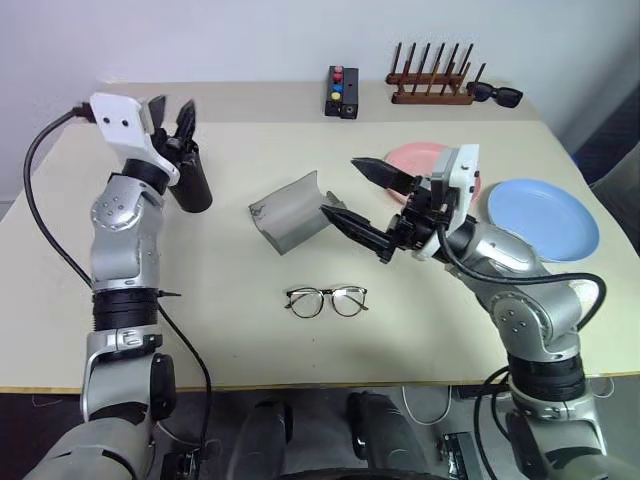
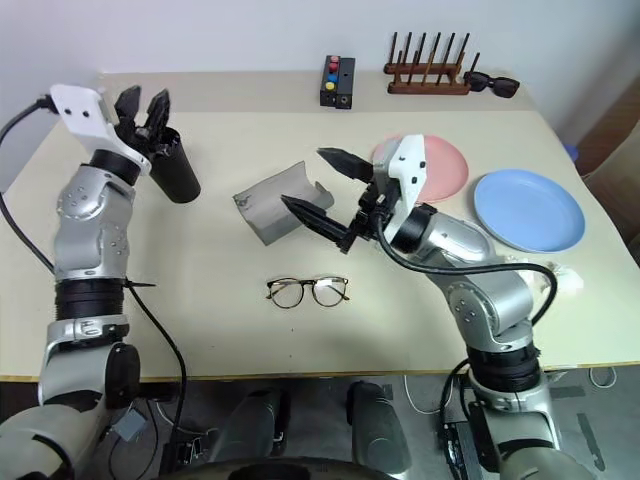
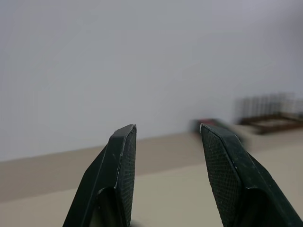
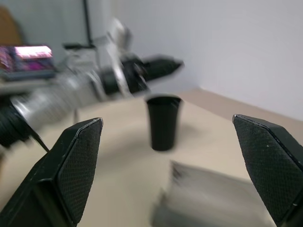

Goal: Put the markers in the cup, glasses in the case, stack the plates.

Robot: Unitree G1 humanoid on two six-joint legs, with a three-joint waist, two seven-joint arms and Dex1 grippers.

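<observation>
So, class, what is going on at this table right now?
A two-armed robot is tidying a table. Its left gripper hangs just above the black cup, fingers apart and empty. Its right gripper is wide open beside the open grey case. The glasses lie on the table, and the pink plate and blue plate are unstacked.

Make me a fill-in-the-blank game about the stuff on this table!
1. The glasses lie on the table in front of the open grey ____.
2. The plate nearest the table's right edge is coloured ____.
3. The left gripper hovers above the black ____.
4. The right gripper has its fingers spread ____.

Missing words: case; blue; cup; open
</observation>
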